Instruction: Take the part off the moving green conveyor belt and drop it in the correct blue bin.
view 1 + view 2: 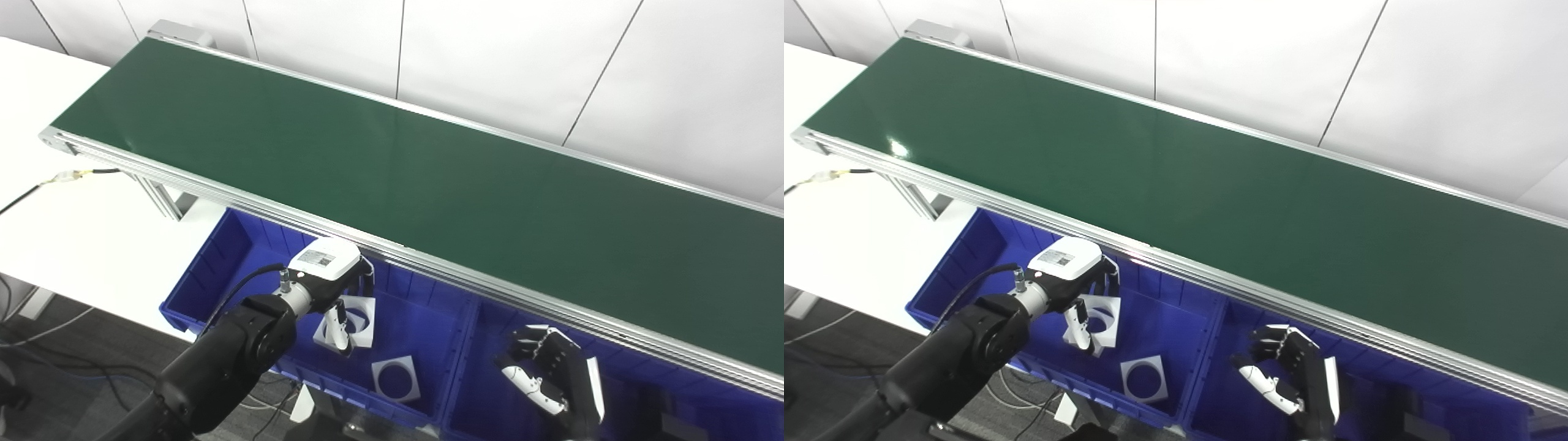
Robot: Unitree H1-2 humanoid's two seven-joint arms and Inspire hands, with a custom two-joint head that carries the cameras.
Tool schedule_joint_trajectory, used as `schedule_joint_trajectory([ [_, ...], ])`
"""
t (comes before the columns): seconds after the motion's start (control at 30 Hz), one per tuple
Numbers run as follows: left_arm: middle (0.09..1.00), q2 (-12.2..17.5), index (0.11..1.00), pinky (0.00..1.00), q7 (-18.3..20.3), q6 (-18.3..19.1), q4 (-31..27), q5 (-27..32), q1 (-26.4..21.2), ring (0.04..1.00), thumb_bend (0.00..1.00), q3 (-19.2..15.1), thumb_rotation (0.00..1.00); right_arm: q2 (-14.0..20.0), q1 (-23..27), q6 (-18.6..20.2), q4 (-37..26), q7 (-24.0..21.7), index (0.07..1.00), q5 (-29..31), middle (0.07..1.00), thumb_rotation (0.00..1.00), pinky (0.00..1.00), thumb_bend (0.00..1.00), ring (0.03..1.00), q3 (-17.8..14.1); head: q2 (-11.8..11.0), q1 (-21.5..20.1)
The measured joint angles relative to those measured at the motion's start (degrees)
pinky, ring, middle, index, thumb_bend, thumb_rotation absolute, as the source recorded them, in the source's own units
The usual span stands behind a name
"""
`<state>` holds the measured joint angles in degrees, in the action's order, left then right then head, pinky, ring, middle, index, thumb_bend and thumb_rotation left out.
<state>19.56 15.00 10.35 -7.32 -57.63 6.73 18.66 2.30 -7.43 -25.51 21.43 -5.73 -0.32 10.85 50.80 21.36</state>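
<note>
Lower centre of your frame: left robot hand (334,288) grips a white square plastic part with round hole (358,315) over the left blue plastic bin (202,275). Second identical part (396,378) lies in that bin. Right robot hand (545,367), lower right: fingers apart, holding nothing. Green conveyor belt (392,177) bare.

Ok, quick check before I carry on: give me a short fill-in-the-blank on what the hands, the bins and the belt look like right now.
1. The left hand holds a white square part with a round ____ in it.
2. That hand is over the ____ bin, not over the belt.
3. The green conveyor belt carries ____ parts in view.
4. The right hand holds ____.

Missing words: hole; blue; no; nothing
</note>
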Motion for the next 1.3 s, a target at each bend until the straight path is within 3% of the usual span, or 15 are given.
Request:
schedule_joint_trajectory([
  [0.17,0.437,0.0,0.540,0.30,-1.6,-0.3,0.5,0.1,0.0,0.407,0.52,0.0,0.00,-0.1,-0.2,0.0,-0.5,0.2,0.492,-0.8,0.568,0.15,0.44,0.52,0.503,0.0,0.1,-0.3],
  [0.2,0.468,0.1,0.576,0.32,-1.6,-0.3,0.4,0.2,0.0,0.426,0.67,0.0,0.04,-0.1,-0.2,0.0,-0.7,0.3,0.492,-0.9,0.568,0.15,0.44,0.52,0.503,0.0,0.1,-0.3],
  [0.27,0.504,0.2,0.620,0.33,-0.7,-0.1,0.0,0.2,0.0,0.444,0.85,0.0,0.08,-0.1,-0.2,0.0,-1.0,0.3,0.492,-1.1,0.567,0.15,0.44,0.52,0.503,0.0,0.0,-0.4],
  [0.37,0.659,1.0,0.689,0.40,2.7,0.1,-2.2,0.1,0.0,0.535,0.98,0.4,0.24,-0.1,-0.2,0.0,-1.0,0.3,0.492,-1.2,0.567,0.15,0.44,0.52,0.502,0.0,0.0,-0.4],
  [0.47,0.702,1.8,0.709,0.44,4.1,0.1,-4.3,0.0,-0.1,0.585,1.00,0.5,0.30,-0.1,-0.3,0.0,-1.0,0.3,0.492,-1.2,0.568,0.15,0.44,0.52,0.501,0.0,0.1,-0.6],
  [0.67,0.705,1.9,0.709,0.44,5.3,0.0,-4.5,0.0,-0.1,0.592,1.00,0.6,0.31,-0.1,-0.3,0.0,-1.0,0.6,0.492,-1.8,0.568,0.15,0.44,0.52,0.503,0.0,0.0,-0.7],
  [0.97,0.708,2.3,0.714,0.42,6.2,-0.1,-5.3,0.0,-0.1,0.572,1.00,0.8,0.34,-0.2,-0.4,0.0,-1.1,0.7,0.492,-2.1,0.570,0.15,0.44,0.52,0.505,0.0,-0.1,-1.7],
  [1.03,0.695,2.3,0.710,0.37,6.9,-0.1,-5.9,0.6,-0.1,0.519,1.00,0.8,0.32,-0.2,-0.4,0.0,-1.1,0.8,0.492,-2.1,0.571,0.15,0.44,0.52,0.504,0.0,0.0,-2.2],
  [1.13,0.663,1.9,0.690,0.41,7.3,-0.3,-8.0,5.3,0.1,0.545,1.00,0.1,0.26,-0.2,-0.5,0.0,-1.2,0.8,0.492,-2.2,0.575,0.15,0.44,0.52,0.506,0.0,0.1,-4.6],
  [1.2,0.643,0.6,0.672,0.45,7.3,-1.2,-9.5,11.9,0.5,0.558,1.00,-1.6,0.23,-0.2,-0.6,0.0,-1.2,1.2,0.492,-2.6,0.577,0.15,0.44,0.52,0.508,0.1,-0.4,-6.6],
  [1.23,0.630,-0.2,0.664,0.48,7.1,-2.2,-9.9,15.4,0.7,0.564,1.00,-2.2,0.22,-0.2,-0.7,0.0,-1.2,1.4,0.493,-2.8,0.579,0.15,0.44,0.52,0.510,0.1,-1.1,-9.6],
  [1.3,0.609,-2.1,0.643,0.50,6.2,-4.5,-9.9,21.9,1.3,0.567,0.99,-3.2,0.18,-0.2,-0.9,0.0,-1.2,1.9,0.493,-3.4,0.578,0.15,0.43,0.52,0.504,0.5,-1.1,-9.7],
])
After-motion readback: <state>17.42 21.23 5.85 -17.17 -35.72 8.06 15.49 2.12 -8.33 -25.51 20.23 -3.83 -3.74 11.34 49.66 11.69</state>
